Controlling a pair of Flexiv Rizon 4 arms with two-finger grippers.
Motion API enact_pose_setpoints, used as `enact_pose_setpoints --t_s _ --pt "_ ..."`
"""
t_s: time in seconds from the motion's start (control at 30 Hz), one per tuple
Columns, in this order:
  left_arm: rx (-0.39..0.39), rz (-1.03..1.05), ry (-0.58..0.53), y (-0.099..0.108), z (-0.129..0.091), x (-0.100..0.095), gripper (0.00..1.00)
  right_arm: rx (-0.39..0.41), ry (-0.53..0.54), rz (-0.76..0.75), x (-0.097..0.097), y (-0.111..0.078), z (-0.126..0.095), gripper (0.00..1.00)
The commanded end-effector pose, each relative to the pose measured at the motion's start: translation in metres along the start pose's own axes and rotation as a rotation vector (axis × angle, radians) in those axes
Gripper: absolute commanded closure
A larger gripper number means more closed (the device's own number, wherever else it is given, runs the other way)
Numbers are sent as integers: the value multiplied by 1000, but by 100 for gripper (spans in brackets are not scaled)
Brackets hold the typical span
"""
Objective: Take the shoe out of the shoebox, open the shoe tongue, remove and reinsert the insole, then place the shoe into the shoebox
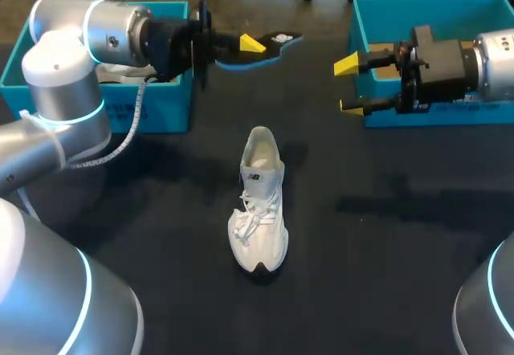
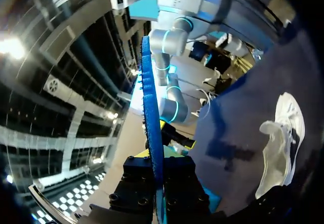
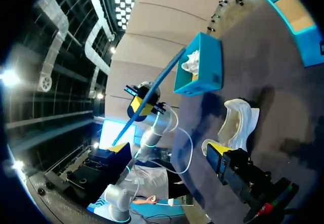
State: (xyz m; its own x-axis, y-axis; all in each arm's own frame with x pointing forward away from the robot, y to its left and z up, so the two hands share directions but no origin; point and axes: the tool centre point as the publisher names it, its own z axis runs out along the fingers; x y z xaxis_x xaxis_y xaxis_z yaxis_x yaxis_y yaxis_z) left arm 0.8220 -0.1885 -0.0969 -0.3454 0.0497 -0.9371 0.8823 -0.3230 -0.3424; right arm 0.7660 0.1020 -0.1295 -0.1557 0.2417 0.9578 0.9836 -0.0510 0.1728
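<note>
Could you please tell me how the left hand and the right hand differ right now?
The left hand is shut on the flat blue-edged insole, while the right hand is open and holds nothing. The left hand is beside the left turquoise shoebox; the right hand is in front of the right turquoise shoebox. Both hang above the black table, facing each other, beyond the white lace-up shoe.

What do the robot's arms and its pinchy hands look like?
The left arm and right arm are chunky silver tubes with rounded joints and glowing light-blue bands. A white braided cable loops beside the left arm. The left gripper and right gripper are black, boxy blocks with bright yellow wedge-shaped tips.
</note>
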Motion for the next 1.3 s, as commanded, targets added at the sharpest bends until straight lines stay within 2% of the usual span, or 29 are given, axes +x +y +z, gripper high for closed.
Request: enact_pose_setpoints --t_s 0.03,0.23,0.63,0.83,0.97,1.3 --pt "-30 311 34 2 -2 2 100 -2 -1 0 0 0 2 0" --pt "-57 344 32 0 -3 10 100 -2 -1 0 0 0 2 0" --pt "-185 331 -15 2 1 36 100 -2 -1 0 0 0 2 0" --pt "-262 407 -40 7 3 39 100 62 13 -19 3 11 23 0" --pt "-305 444 -57 13 4 41 100 83 27 -9 -2 15 35 0" --pt "-341 470 -76 19 13 43 100 99 51 3 -8 20 53 2"
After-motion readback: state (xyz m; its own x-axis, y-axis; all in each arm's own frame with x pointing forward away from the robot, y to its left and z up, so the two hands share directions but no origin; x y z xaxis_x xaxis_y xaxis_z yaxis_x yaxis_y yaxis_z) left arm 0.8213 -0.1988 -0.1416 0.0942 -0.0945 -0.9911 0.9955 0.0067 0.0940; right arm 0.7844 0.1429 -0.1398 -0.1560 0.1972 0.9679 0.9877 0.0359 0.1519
